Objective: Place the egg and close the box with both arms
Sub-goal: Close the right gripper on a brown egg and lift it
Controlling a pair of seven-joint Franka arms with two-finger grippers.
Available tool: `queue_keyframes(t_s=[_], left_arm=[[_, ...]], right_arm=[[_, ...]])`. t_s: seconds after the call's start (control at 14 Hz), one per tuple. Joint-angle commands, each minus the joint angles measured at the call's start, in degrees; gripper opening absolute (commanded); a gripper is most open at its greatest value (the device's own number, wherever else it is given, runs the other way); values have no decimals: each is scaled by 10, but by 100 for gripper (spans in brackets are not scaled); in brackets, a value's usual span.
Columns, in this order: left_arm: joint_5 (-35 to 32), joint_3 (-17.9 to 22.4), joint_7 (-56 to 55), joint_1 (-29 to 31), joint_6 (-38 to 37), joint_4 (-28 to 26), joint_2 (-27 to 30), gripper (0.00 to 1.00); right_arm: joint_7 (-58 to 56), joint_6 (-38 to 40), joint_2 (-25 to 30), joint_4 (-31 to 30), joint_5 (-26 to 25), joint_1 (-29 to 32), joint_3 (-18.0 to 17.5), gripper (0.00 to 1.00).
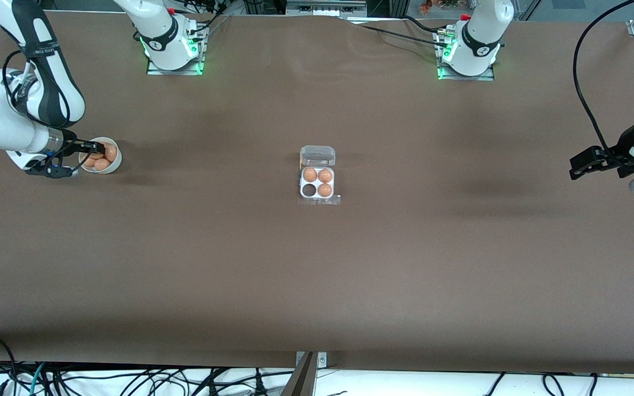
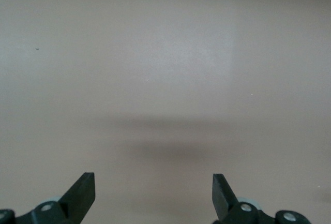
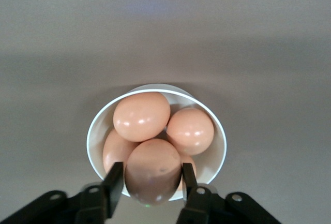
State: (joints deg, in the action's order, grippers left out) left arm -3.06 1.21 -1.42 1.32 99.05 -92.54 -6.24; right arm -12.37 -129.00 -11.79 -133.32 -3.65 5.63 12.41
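Note:
The box [image 1: 317,183] sits mid-table, its clear lid [image 1: 317,155] swung open toward the robots' bases. Three orange-brown eggs fill its cells; one cell [image 1: 309,190] is empty. My right gripper [image 1: 96,147] is over the round white bowl [image 1: 113,163] at the right arm's end of the table. In the right wrist view the gripper [image 3: 153,180] is closing around an egg [image 3: 153,171], still among the other eggs in the bowl [image 3: 217,154]. My left gripper [image 1: 577,167] waits open and empty above bare table at the left arm's end; it also shows in the left wrist view [image 2: 154,193].
Several more eggs [image 3: 141,115] lie in the bowl. The two arm bases [image 1: 174,49] [image 1: 468,52] stand along the table edge farthest from the front camera. Cables hang below the near edge.

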Motion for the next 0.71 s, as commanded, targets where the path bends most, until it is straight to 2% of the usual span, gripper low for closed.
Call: queue_keyframes(t_s=[0.0, 0.36, 0.64], left_arm=[[14, -2, 11, 2, -6, 17, -7, 100], [14, -2, 11, 3, -6, 17, -7, 100], [14, -2, 11, 4, -6, 17, -7, 100]], right_arm=[[-8, 4, -1, -2, -2, -2, -1, 43], [-1, 9, 1, 4, -2, -4, -7, 34], [19, 104, 1, 66, 2, -4, -33, 32]])
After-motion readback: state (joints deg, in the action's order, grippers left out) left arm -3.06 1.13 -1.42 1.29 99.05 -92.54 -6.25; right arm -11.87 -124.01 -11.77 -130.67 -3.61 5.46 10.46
